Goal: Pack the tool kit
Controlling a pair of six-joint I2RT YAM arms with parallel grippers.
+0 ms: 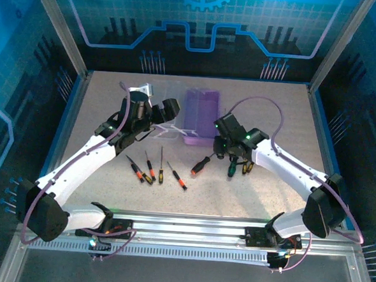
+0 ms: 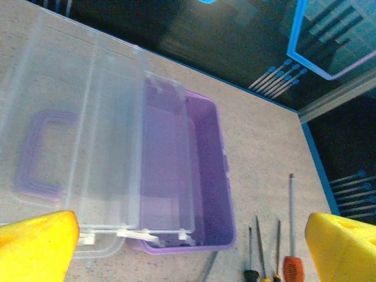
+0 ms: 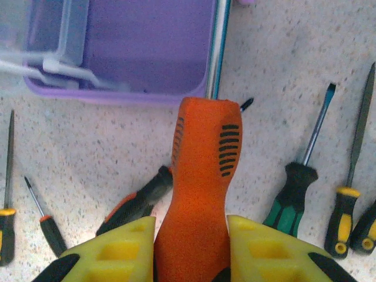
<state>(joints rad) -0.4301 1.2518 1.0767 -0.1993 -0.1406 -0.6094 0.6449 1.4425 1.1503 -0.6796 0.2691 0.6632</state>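
Beside purple case (image 3: 147, 47), right pincer (image 3: 191, 247) clamping orange screwdriver (image 3: 202, 176); left pincer (image 2: 188, 252) agape

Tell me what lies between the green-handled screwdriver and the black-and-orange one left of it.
The orange-handled screwdriver lies between them, clamped in the right gripper, as the right wrist view shows.

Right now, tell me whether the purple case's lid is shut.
No: the clear lid lies swung open beside the purple case, leaving its inside exposed.
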